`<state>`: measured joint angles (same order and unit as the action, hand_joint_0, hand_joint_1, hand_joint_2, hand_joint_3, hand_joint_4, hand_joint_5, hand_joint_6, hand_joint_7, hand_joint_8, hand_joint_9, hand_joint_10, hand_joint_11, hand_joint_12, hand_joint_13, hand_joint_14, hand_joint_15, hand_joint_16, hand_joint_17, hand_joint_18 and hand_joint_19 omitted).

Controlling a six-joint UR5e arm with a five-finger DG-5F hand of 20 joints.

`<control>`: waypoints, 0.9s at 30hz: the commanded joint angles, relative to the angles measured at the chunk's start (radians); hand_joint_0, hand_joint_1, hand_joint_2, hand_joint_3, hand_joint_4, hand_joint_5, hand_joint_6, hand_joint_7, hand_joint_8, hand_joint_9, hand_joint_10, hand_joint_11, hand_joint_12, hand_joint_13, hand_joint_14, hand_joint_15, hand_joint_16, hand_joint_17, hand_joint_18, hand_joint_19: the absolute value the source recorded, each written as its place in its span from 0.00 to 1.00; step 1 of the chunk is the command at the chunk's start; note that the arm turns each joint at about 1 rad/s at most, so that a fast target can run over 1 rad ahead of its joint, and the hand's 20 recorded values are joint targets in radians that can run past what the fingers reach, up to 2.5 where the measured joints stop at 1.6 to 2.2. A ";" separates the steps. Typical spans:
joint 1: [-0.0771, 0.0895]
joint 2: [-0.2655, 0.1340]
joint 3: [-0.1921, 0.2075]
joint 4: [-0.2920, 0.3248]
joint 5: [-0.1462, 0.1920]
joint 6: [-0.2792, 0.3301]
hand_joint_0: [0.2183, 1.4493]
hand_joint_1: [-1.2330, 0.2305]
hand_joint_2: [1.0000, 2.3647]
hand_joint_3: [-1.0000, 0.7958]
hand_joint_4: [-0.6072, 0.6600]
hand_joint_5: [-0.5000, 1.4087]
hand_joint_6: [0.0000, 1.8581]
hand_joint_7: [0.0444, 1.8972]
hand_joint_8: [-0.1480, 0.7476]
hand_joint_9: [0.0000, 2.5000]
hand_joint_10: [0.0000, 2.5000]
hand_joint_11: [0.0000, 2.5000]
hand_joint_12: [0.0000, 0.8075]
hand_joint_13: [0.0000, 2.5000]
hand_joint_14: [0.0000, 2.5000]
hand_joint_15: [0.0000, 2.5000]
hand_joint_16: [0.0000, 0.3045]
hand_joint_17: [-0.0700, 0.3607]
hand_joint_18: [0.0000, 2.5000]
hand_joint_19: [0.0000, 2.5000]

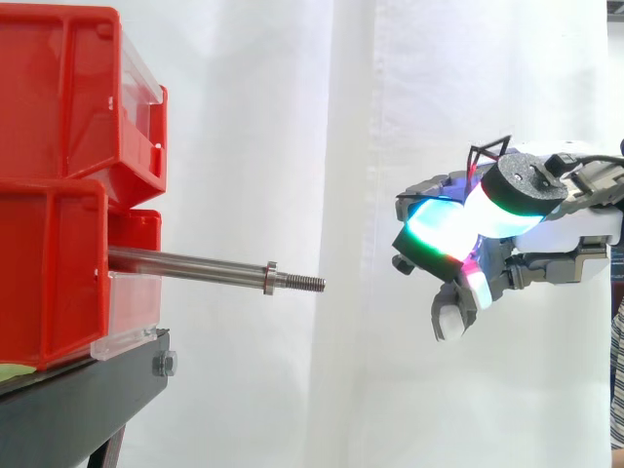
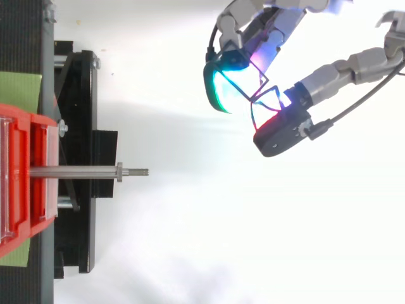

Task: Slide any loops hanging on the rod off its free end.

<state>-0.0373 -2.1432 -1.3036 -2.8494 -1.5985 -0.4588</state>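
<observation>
Robot hand well apart from rod, out beyond its threaded free end, pinching thin dark loop between curled thumb and finger pads. Rod jutting level from red bins.

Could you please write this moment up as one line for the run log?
rod: no loops on it | robot hand: beyond free end, apart, pinching thin wire loop
</observation>
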 commanded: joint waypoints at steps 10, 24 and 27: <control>0.004 0.005 0.001 -0.002 0.014 0.017 0.36 0.30 0.00 0.31 0.50 0.19 0.49 0.59 0.49 0.43 0.01 0.18 0.41 0.36 0.01 0.14 0.11 0.34 0.27 0.15; 0.002 0.005 0.014 -0.008 0.015 0.020 0.35 0.31 0.00 0.28 0.51 0.19 0.48 0.58 0.49 0.43 0.01 0.19 0.40 0.36 0.01 0.14 0.11 0.34 0.27 0.15; -0.001 0.003 0.017 -0.015 0.015 0.020 0.34 0.30 0.00 0.28 0.53 0.19 0.47 0.55 0.48 0.43 0.01 0.18 0.40 0.36 0.01 0.14 0.11 0.34 0.27 0.14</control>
<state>-0.0360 -2.1388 -1.2903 -2.8591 -1.5831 -0.4391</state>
